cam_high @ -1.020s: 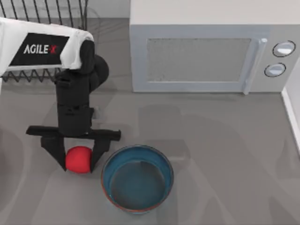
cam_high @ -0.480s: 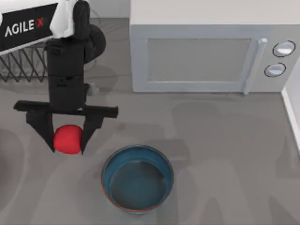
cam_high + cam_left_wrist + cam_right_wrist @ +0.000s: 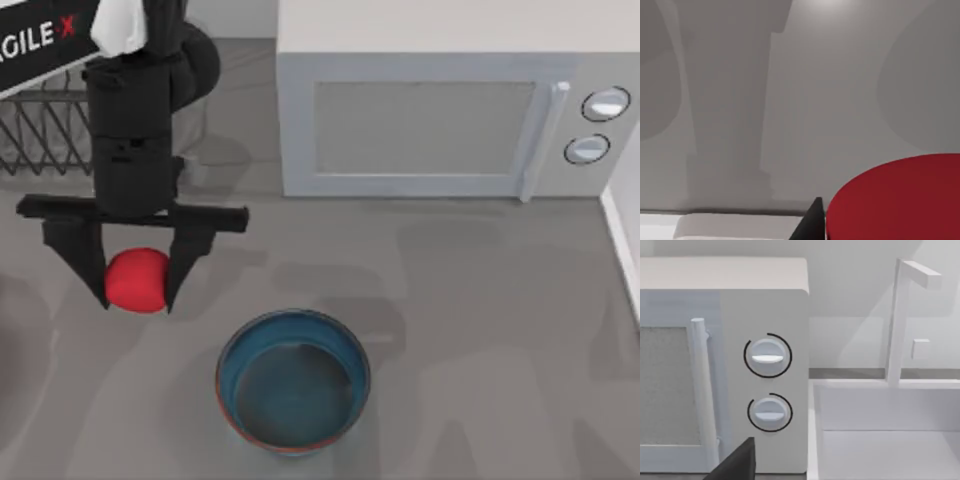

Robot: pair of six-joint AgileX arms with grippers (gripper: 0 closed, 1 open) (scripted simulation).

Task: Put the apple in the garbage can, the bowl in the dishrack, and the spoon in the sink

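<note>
My left gripper [image 3: 137,283] is shut on the red apple [image 3: 136,280] and holds it above the grey counter at the left. Up close in the left wrist view, the apple [image 3: 900,197] sits beside one black fingertip [image 3: 811,220]. The blue-teal bowl [image 3: 293,380] with its orange-brown rim stands on the counter, to the right of and nearer than the apple. Behind my left arm, at the far left, is the black wire dishrack [image 3: 45,125]. In the right wrist view the white sink [image 3: 890,440] with its faucet [image 3: 902,315] lies beside the microwave. The spoon and garbage can are out of view.
A white microwave [image 3: 450,110] with two knobs fills the back of the counter. The sink's white edge [image 3: 625,240] runs along the right side. A dark finger of my right gripper [image 3: 737,462] shows in the right wrist view, facing the microwave's knobs [image 3: 767,357].
My left gripper has risen with the apple and carried it left and toward the back, away from the bowl. The bowl has not moved.
</note>
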